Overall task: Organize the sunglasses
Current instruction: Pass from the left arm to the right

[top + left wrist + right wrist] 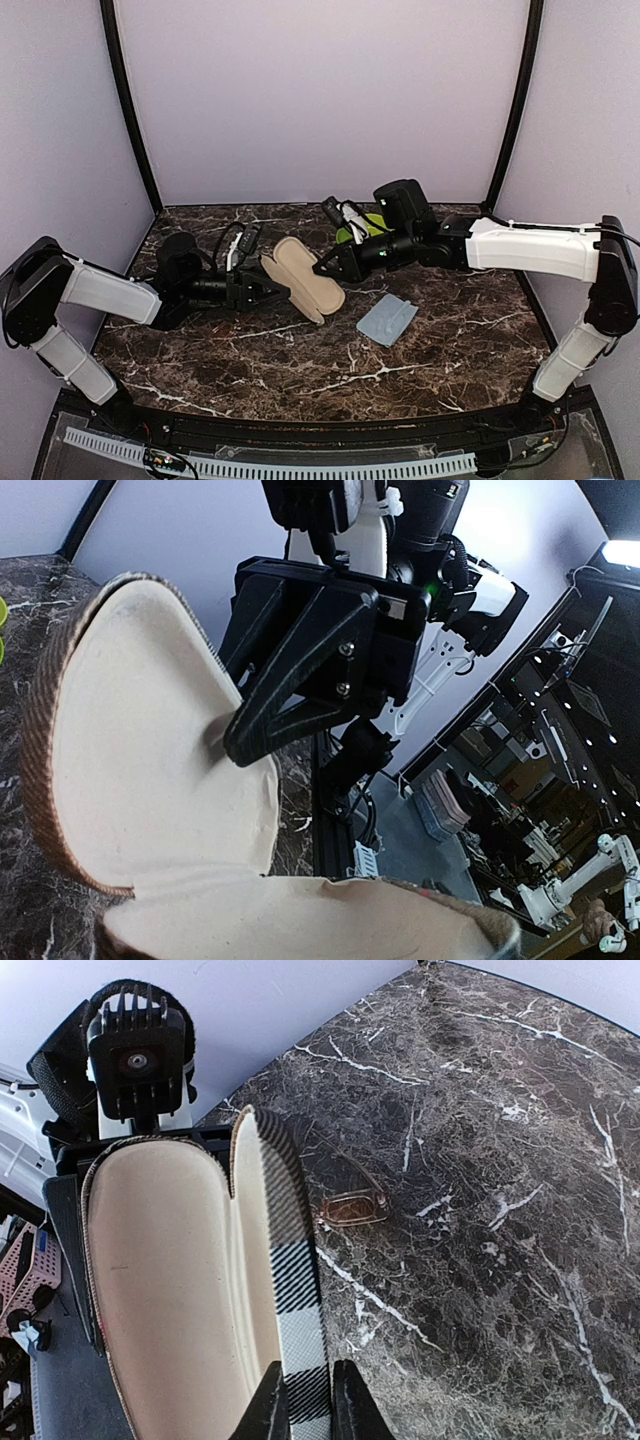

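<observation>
Two grippers at one case [305, 278], spread open mid-table with the cream lining up. Right gripper [303, 1402] pressed together on the plaid rim of the raised half, one fingertip on either side, plain from the right wrist. Left gripper [266, 290] up against the opposite end of the case; fingers spread wide around the case. From the left wrist, lining and the right gripper's dark finger touching the inner face. One pair of sunglasses [352, 1207] flat on the marble just beside the case, on its plaid outer side: an amber lens and a thin temple showing, the rest not made out. One blue-grey cloth [387, 319] near the case on the right arm's side, apart from it. One green thing [352, 232] partly hidden behind the right arm; cannot tell what. Open marble on the table [450, 370] along the near strip and toward the right edge; case well apart from the front edge.
</observation>
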`<action>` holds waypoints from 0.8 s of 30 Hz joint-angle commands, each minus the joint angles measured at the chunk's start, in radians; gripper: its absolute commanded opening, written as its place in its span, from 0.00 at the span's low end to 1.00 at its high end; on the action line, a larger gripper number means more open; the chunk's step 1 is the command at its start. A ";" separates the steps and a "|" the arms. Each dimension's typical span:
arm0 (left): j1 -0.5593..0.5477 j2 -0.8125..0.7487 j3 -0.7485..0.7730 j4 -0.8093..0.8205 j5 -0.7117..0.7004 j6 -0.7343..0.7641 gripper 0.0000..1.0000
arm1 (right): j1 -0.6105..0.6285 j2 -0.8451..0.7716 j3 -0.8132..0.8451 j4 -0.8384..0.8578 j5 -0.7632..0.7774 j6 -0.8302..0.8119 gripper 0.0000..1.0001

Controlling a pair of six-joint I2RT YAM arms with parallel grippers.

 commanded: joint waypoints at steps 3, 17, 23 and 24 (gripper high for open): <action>-0.003 -0.004 0.030 0.068 0.016 0.012 0.09 | 0.012 0.003 0.031 -0.003 0.019 0.000 0.12; -0.002 0.016 0.023 0.035 -0.006 -0.018 0.75 | 0.005 -0.036 0.065 -0.107 0.157 -0.047 0.08; -0.002 0.006 0.009 0.031 -0.023 -0.010 0.85 | -0.018 -0.068 0.055 -0.108 0.165 -0.047 0.07; -0.002 0.002 0.007 0.026 -0.025 -0.008 0.86 | -0.022 -0.070 0.057 -0.115 0.171 -0.050 0.06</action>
